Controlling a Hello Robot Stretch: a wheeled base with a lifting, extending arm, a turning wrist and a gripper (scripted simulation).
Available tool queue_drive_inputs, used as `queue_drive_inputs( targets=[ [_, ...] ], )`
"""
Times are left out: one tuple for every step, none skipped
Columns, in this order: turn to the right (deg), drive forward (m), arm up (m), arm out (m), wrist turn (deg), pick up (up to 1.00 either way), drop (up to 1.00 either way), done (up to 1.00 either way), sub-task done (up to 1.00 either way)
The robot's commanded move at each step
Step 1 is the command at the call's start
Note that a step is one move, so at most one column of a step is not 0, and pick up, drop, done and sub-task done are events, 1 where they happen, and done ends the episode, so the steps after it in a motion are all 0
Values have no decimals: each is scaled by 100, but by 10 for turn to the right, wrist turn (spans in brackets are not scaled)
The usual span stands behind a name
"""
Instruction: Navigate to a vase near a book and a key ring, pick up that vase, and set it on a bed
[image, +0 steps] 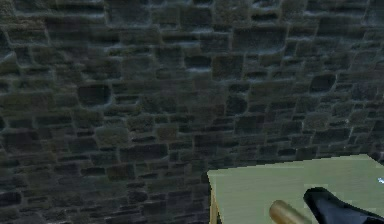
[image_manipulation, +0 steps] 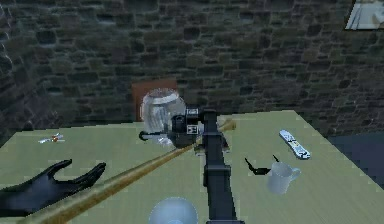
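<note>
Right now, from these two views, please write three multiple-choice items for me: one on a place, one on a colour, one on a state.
1. Where is the vase?
A. at the far side of the table, by the gripper
B. on the floor
C. on a chair

2. What colour is the table top?
A. red
B. pale green
C. black

3. How is the bat placed?
A. leaning on a wall
B. lying flat on the table
C. standing on end

Answers:
1 A: the clear round vase shows near the table's far edge, at the end of the arm.
2 B: the top is pale green in both views.
3 B: the bat lies full length, slantwise across the top.
</note>
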Motion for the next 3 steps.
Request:
queue_drive_inputs(
  targets=[
    [0, 0, 16, 0, 0, 0, 0, 0, 0],
    [0, 0, 0, 0, -450, 0, 0, 0, 0],
    [0, 0, 0, 0, -450, 0, 0, 0, 0]
  ],
)
